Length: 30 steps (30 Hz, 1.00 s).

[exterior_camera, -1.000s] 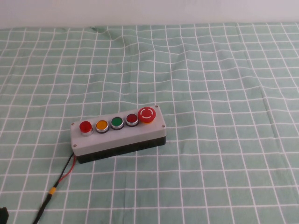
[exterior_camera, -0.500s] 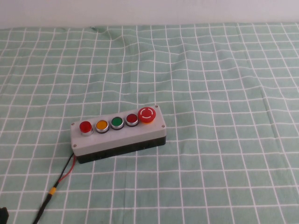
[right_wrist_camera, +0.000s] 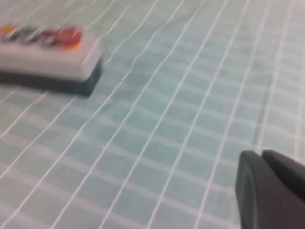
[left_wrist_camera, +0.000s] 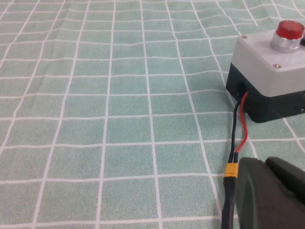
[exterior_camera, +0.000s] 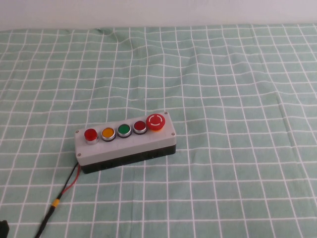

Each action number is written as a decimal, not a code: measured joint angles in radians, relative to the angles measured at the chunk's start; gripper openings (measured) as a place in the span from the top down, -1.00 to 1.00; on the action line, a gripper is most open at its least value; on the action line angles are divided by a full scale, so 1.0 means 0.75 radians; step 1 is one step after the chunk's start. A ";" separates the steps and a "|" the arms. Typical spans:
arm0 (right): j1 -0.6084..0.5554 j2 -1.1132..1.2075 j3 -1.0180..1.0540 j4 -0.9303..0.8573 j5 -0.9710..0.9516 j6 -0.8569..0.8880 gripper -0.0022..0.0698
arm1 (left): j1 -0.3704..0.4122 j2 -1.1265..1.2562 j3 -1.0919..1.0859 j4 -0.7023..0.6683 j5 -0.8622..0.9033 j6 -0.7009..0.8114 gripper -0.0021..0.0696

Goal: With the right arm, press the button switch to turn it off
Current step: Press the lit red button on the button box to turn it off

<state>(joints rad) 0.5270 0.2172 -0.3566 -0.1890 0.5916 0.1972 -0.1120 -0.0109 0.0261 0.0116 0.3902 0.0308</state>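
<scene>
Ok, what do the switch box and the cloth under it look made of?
The switch box: matte grey lid on black base, likely moulded plastic; button collars gleam like metal, perhaps chromed. The cloth: soft fabric, judging by its wrinkles. The left end effector sits near the box's wire; the right end effector is well off from the box.
</scene>
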 joint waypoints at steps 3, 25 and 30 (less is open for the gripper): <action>-0.168 -0.097 0.157 -0.004 -0.224 0.000 0.98 | 0.000 0.000 0.000 0.000 0.000 0.000 0.95; -0.699 -0.299 0.509 0.106 -0.270 0.003 0.98 | 0.000 0.000 0.000 0.000 0.000 0.000 0.95; -0.699 -0.299 0.509 0.106 -0.265 0.003 0.98 | 0.000 0.000 0.000 0.000 0.000 0.000 0.95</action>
<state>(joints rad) 0.0028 -0.0071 0.0254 -0.1091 0.3929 0.1996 -0.1120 -0.0109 0.0261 0.0116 0.3902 0.0308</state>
